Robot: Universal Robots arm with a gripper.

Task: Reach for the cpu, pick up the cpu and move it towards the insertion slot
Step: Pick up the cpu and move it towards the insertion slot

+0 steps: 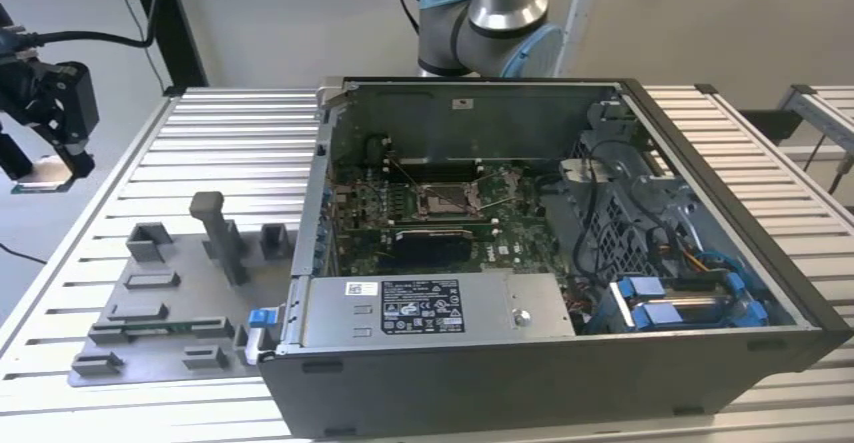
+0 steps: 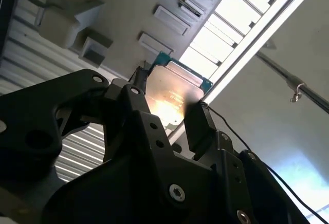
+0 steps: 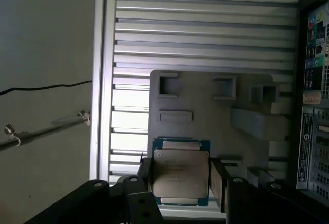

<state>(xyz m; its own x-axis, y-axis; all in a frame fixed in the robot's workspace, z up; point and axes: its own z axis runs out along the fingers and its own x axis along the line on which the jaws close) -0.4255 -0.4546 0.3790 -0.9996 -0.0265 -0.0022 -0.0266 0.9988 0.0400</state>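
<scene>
Far at the exterior view's left, the claw (image 1: 56, 155) grips the cpu (image 3: 181, 175) by opposite edges — thin purchase, so a jolt could drop it; the insertion slot (image 1: 445, 200) lies well apart.

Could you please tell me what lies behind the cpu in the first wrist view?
Behind the cpu, shut in the gripper, are the grey fixture and slatted table; the fixture's part directly behind the chip is covered.

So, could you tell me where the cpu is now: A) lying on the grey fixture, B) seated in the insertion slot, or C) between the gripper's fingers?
C: in the first wrist view the cpu sits clamped in the gripper, lifted off the grey fixture.
</scene>
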